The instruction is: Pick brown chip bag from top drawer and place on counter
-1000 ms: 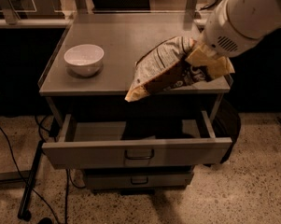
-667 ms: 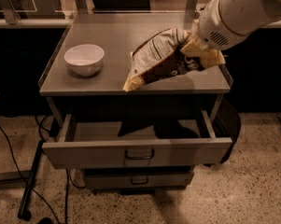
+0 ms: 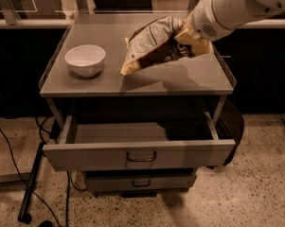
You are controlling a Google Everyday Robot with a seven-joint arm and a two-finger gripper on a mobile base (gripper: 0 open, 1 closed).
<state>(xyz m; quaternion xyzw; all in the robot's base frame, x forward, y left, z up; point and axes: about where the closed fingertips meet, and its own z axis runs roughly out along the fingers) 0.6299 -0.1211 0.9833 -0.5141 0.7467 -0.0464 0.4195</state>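
One grey surface (image 3: pixel 194 77) tops the cabinet; of its two drawers, the top drawer (image 3: pixel 99 155) stands pulled open and the lower drawer (image 3: pixel 109 182) is closed. One brown chip bag (image 3: pixel 154 46) hangs tilted above the surface's right half, its lower corner towards the one white bowl (image 3: pixel 85 59); the tool (image 3: pixel 193 38), over the right rear, is clamped on the bag's upper end.

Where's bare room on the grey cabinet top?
Flat grey metal counter is bare from the round white bowl to its right rim, below the crinkly brown chip bag held by the gripper above right-centre. Crowded only at the bowl.
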